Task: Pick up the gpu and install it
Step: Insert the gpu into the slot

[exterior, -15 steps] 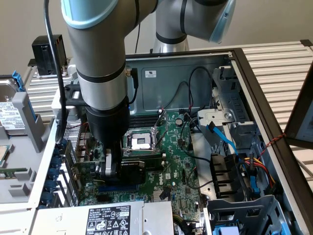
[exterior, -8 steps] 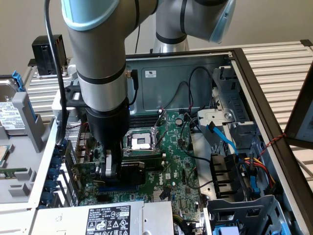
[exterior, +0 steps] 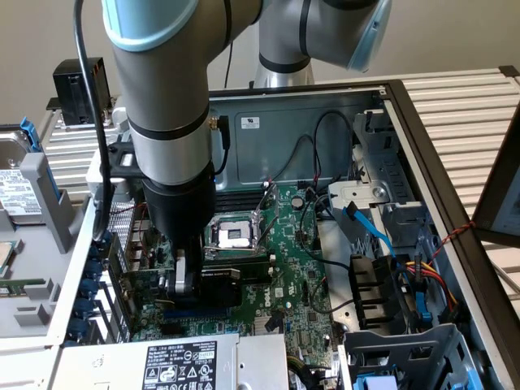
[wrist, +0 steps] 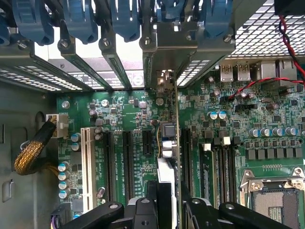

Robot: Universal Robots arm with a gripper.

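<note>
Green gpu [wrist: 167, 157] stands edge-on, gripped between fingers [wrist: 143, 212].

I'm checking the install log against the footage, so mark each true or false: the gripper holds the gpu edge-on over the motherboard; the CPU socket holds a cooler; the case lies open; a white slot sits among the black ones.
1. The gripper holds the gpu edge-on above the motherboard. True.
2. The CPU socket carries a cooler. False: it is bare.
3. The case lies open. True.
4. All expansion slots are black. False: one white slot stands beside them.
</note>
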